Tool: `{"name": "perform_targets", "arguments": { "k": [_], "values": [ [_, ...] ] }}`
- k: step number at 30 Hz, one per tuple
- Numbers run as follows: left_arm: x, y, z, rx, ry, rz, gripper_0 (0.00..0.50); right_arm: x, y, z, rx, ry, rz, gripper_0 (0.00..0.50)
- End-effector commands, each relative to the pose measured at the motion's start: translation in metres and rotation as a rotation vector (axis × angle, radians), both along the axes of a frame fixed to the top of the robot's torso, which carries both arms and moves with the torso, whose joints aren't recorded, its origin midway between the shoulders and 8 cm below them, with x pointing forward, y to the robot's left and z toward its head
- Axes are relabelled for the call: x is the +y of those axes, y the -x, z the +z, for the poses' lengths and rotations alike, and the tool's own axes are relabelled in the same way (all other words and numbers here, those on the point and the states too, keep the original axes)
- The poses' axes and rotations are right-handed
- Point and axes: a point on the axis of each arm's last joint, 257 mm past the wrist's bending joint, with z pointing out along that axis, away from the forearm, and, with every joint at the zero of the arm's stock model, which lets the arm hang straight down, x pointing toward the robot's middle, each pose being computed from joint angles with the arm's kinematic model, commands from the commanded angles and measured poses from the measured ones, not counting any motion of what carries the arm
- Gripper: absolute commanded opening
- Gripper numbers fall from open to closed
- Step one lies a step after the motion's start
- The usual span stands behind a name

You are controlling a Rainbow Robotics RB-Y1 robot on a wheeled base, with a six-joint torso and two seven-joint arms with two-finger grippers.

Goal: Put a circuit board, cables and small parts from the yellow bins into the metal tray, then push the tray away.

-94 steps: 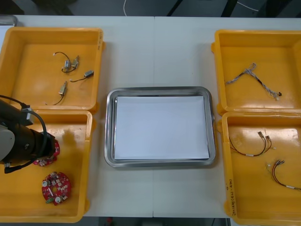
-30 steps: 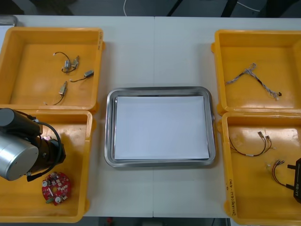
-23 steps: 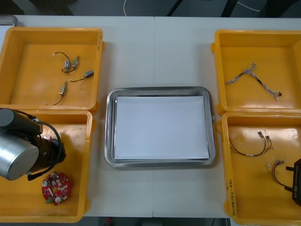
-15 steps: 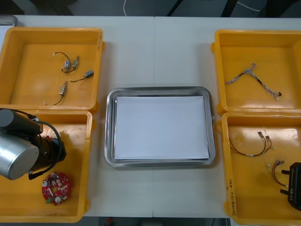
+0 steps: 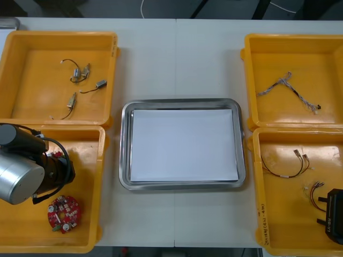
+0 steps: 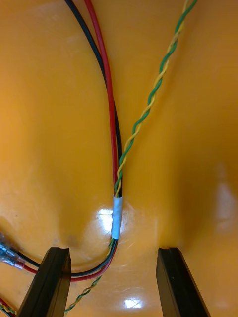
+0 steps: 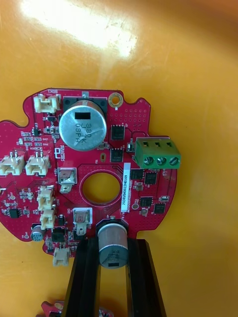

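Board, round and red, sits in the near-left bin, where the left gripper holds it: the jaws are closed on a silver cylinder standing at the board's edge, one finger on each side. From above, the left arm covers this board, and a second board lies flat on the bin floor just near of the arm. Small metal parts are scattered in the far-left bin. At the centre is the tray, white inside, apart from all four bins. On the right, the far-right bin holds a twisted cable. More cables lie in the near-right bin, and the right gripper hangs low over that bin's near right part, jaws open and holding nothing. Between its fingers runs a red and black pair bound by a white band, with a green and yellow twisted wire beside it on the bin floor.
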Motion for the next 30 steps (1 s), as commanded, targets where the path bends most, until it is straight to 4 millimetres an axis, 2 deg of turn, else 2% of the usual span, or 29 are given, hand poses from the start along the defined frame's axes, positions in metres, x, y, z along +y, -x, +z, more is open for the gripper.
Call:
{"name": "perform_targets", "arguments": {
  "k": [1, 7, 12, 17, 22, 30],
  "values": [
    [-0.009, 0.01, -0.011, 0.01, 0.034, 0.04, 0.0, 0.004, 0.013, -0.011, 0.026, -0.016, -0.032, 0.5],
    [-0.009, 0.008, -0.007, 0.003, 0.04, 0.04, 0.0, 0.002, 0.012, -0.01, 0.02, -0.01, -0.037, 0.5],
    [-0.009, 0.006, 0.01, 0.005, 0.074, 0.039, 0.0, 0.0, 0.013, -0.011, 0.022, 0.003, -0.037, 0.5],
    [-0.005, 0.008, 0.033, 0.014, 0.09, 0.042, 0.0, 0.001, 0.013, -0.013, 0.028, 0.007, -0.035, 0.5],
    [0.001, 0.006, 0.059, 0.013, 0.083, 0.022, 0.0, -0.003, 0.006, -0.025, 0.007, -0.002, -0.051, 0.5],
    [-0.006, 0.003, 0.102, -0.005, 0.024, -0.073, 0.0, -0.002, 0.004, -0.026, 0.003, -0.004, -0.051, 0.5]
  ]
}}
